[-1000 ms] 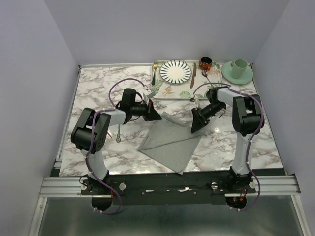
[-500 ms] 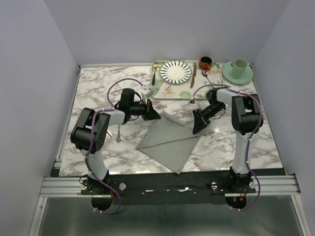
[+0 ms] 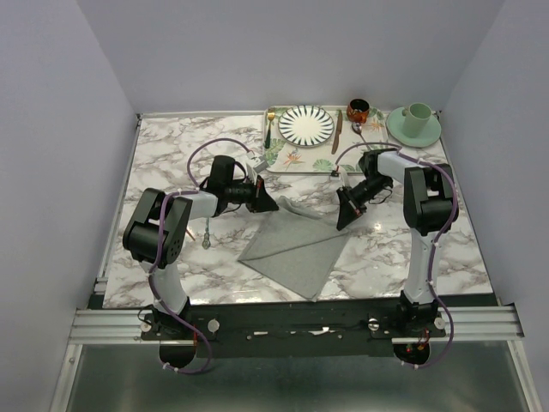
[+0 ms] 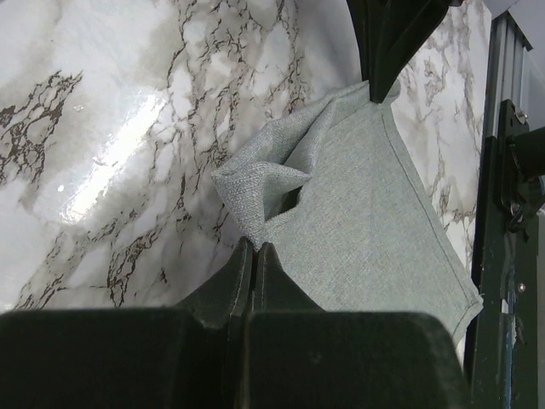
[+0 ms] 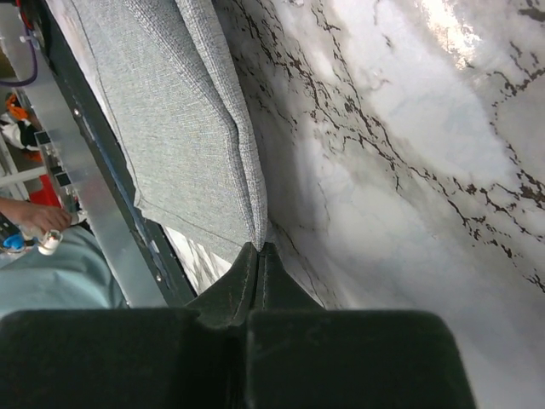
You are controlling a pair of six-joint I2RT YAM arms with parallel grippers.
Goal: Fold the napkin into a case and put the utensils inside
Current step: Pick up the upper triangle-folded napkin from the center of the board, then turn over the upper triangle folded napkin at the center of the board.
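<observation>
**A:** What is the left hand [image 4: 255,249] doing?

**B:** It is clenched. Its two fingers are pressed together on a corner of the napkin [image 4: 358,221], and the grey cloth bunches into a small fold right at the tips.

**A:** And the right hand [image 5: 260,247]?

**B:** It is clenched too. It pinches the napkin's edge at a spot where two layers lie doubled one over the other.

**A:** Where do the two hands sit on the cloth?

**B:** From above, the left one grips the far-left corner and the right one grips the right corner. They face each other across the far edge. I cannot tell whether the pinched parts are lifted off the marble.

**A:** And the rest of the napkin?

**B:** It lies spread on the tabletop [image 3: 171,154] between the arms like a diamond, with one corner pointing toward the bases. It is not yet a narrow pocket.

**A:** Can you see any utensil [image 3: 207,230]?

**B:** One slim pale piece lies on the marble just beside the left forearm, apart from the cloth. It is too small to tell which piece it is.

**A:** What is farther out?

**B:** A leaf-patterned tray [image 3: 296,160] sits at the far edge and carries a striped plate [image 3: 306,125]. A fork [image 3: 270,125] lies to the left of the plate and a knife [image 3: 337,131] to its right. Further right, a green cup [image 3: 419,113] stands on a saucer [image 3: 403,130].
</observation>
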